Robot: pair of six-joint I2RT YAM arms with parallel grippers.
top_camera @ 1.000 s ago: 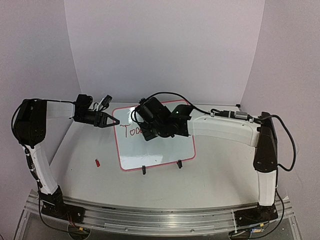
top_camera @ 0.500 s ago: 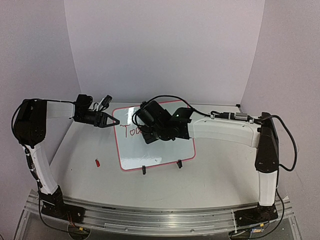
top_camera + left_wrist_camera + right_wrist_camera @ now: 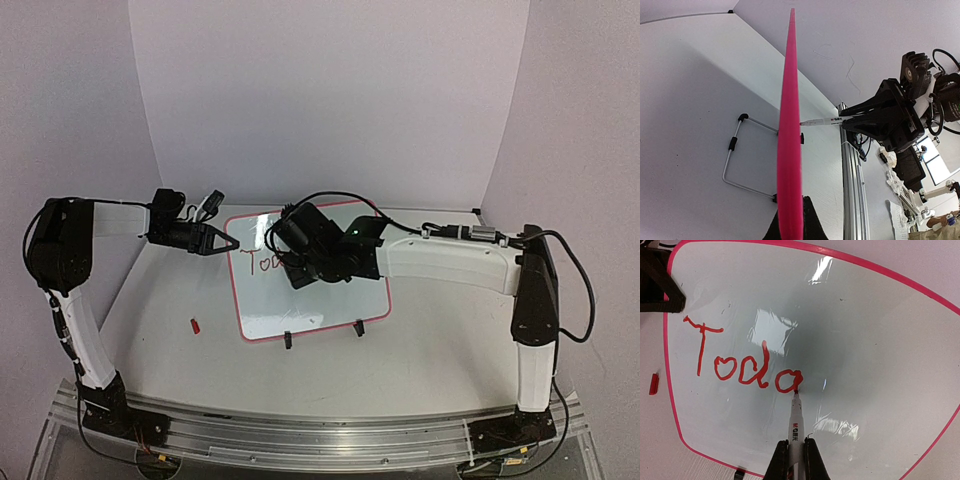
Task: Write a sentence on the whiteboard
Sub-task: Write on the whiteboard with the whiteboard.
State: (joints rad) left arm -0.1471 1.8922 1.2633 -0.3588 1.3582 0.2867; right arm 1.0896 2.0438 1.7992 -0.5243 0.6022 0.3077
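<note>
Whiteboard (image 3: 300, 305), pink-framed: mid-table (image 3: 430, 350), black clip feet (image 3: 287, 341) at near edge. Left edge pinched in left gripper (image 3: 232, 243).
Red marker (image 3: 796, 422): clamped in right gripper (image 3: 796, 444), tip touching board at end of red "Toda" (image 3: 742, 367).
Red cap (image 3: 196, 325): loose on table, left of board.

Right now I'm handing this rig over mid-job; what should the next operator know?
Left gripper: shut on the whiteboard at its far-left edge, steadying it.
Right gripper: shut on the marker, tip touching the board.
Done: the letters "Toda" in red.
Left: the rest of the sentence.
A red cap lies on the table, left of the board.
</note>
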